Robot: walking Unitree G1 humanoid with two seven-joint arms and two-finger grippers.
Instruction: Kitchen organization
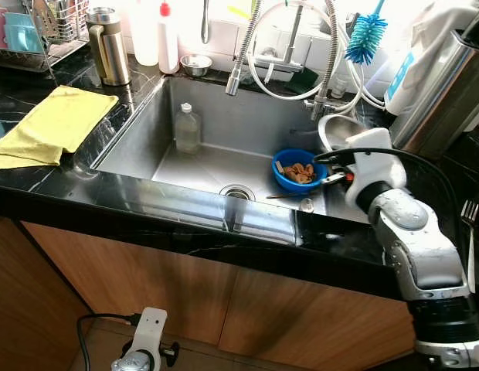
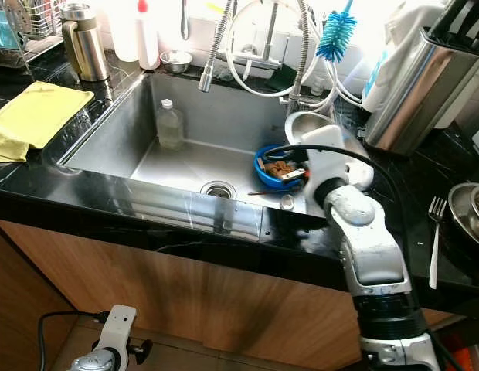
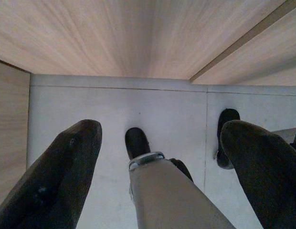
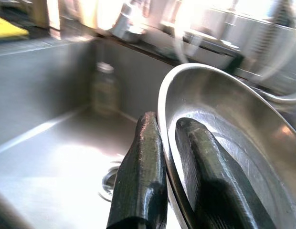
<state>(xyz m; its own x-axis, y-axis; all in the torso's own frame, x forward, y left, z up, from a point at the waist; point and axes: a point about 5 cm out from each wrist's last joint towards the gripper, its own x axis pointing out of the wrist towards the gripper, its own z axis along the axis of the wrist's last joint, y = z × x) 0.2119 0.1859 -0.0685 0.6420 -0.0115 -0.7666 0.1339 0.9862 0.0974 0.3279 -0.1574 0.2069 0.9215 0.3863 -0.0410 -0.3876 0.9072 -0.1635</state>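
1. The sink [image 1: 139,131], a deep steel basin set in a black counter, lies below and ahead of the right gripper [image 4: 169,157]. The step in hand looks like lifting a dish out of it. The next move likely calls for a steady raise that clears the sink wall and the tap hoses, then a carry to a drying place, perhaps the rack [image 1: 58,27] far off to the left of the jaws.
2. The steel bowl [image 4: 224,124] is the thing held: it hangs at the sink's right end, tilted on edge, its hollow facing the wrist camera. It is plain polished metal, round and shallow, with a thin rolled rim; wet and smooth, it may slip.
3. The right gripper's jaws pinch that rim, 1 finger outside the bowl and 1 inside, pressed close with only the metal between.
4. The blue bowl [image 1: 297,170], holding brown scraps, sits on the sink floor just below the jaws.
5. The clear bottle [image 1: 187,127] stands upright at the back wall, well ahead of the jaws.
6. The left gripper [image 3: 162,157] hangs idle by the cupboard doors, jaws spread wide over the floor.
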